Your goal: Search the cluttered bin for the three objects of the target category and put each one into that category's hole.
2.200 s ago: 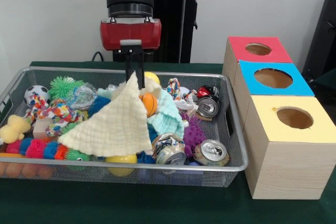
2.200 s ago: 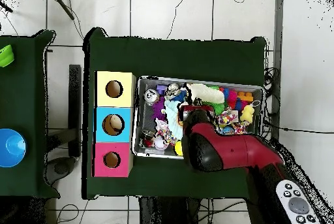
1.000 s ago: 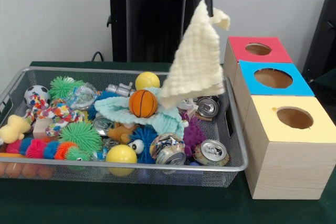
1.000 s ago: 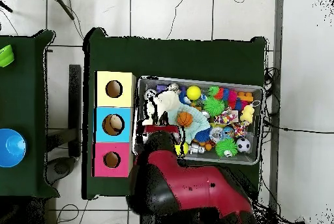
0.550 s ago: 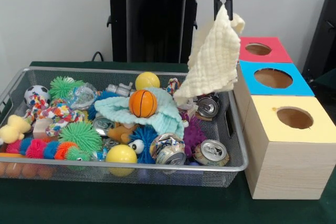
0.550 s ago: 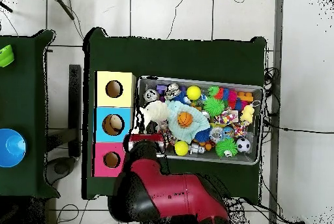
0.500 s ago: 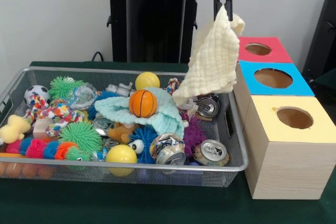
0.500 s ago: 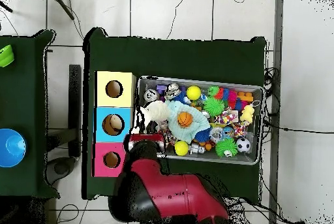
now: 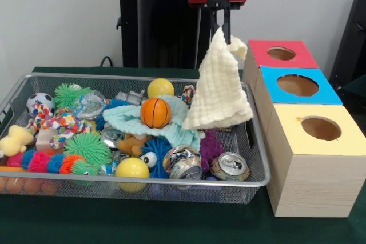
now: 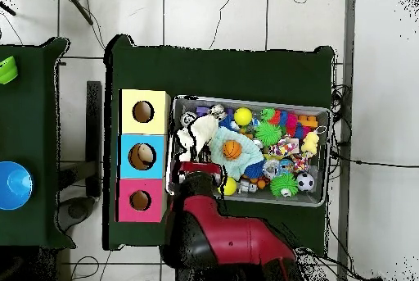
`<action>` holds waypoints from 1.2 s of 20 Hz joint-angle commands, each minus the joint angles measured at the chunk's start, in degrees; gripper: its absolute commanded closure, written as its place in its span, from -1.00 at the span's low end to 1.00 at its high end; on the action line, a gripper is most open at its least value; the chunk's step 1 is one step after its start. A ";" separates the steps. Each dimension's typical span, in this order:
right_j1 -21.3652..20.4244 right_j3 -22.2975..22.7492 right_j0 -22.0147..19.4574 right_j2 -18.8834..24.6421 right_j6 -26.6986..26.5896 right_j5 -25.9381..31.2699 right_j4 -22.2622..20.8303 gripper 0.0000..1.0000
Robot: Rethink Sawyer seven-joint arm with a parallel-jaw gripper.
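Your gripper (image 9: 222,23) is closed on the top corner of the cream cloth (image 9: 220,87), and the cloth hangs from it over the right end of the bin (image 9: 260,164). Half a second ago the cloth hung further right and higher, near the red box (image 9: 280,54); now the arm has come back left and down, so the lower hem hangs above the clutter beside the teal cloth (image 9: 123,119). From above you see the same — the cloth (image 10: 199,137) is inside the bin again, just beside the blue box (image 10: 142,156).

I judge this as a step back for the task: the cloth was almost at the holes, and now it is not over any hole. It is not released yet, so you lose nothing, but the carry to the boxes must be done again. Which hole belongs to cloths I cannot tell. The teal cloth, under the orange ball (image 9: 155,112), is probably another target — it waits in the bin.
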 commanded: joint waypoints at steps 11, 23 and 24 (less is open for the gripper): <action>13.66 -5.25 2.29 -4.97 8.50 -10.40 1.59 1.00; 16.29 -7.09 5.53 -8.58 7.15 -13.39 1.39 1.00; 16.37 -7.04 5.28 -8.29 8.15 -14.48 0.90 -1.00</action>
